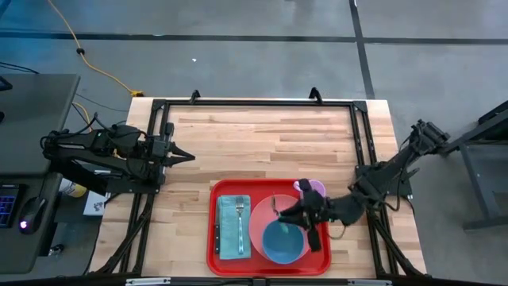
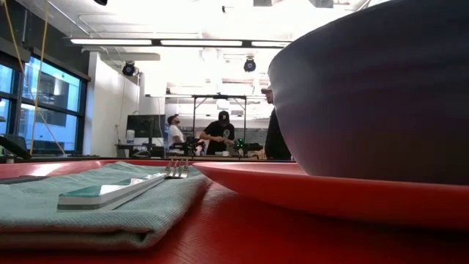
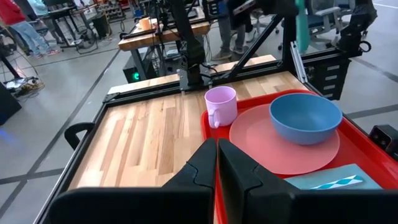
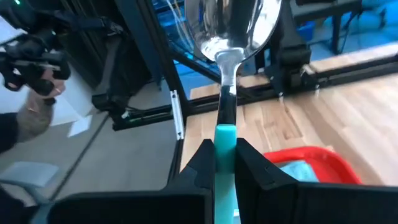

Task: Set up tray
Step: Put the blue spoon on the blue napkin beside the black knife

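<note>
Right fingers [image 4: 225, 163] clamped on the teal handle of a spoon [image 4: 229, 37], its metal bowl pointing away from the wrist. In the high view this gripper [image 1: 305, 213] hangs over the lower right of the frame, above the pink plate [image 1: 266, 208] and beside the blue bowl [image 1: 283, 242]; the right arm reaches in slantwise from the surface's right edge, forearm low, elbow toward the upper right.

Left fingers [image 3: 216, 163] together, holding nothing. The left gripper [image 1: 181, 156] rests at the left edge of the wooden surface [image 1: 262, 143], arm folded back and level, well apart from the tray.

Tray [image 1: 216, 262]: red, at the lower centre of the high view, its near rim at the surface's front edge. It carries a folded green cloth [image 1: 230, 238] with a fork [image 1: 240, 226] on it at the left, plate and bowl at the right, and a lilac cup [image 1: 315, 188] at the upper right corner. The upper half of the surface lies bare inside a black frame [image 1: 254, 103].
</note>
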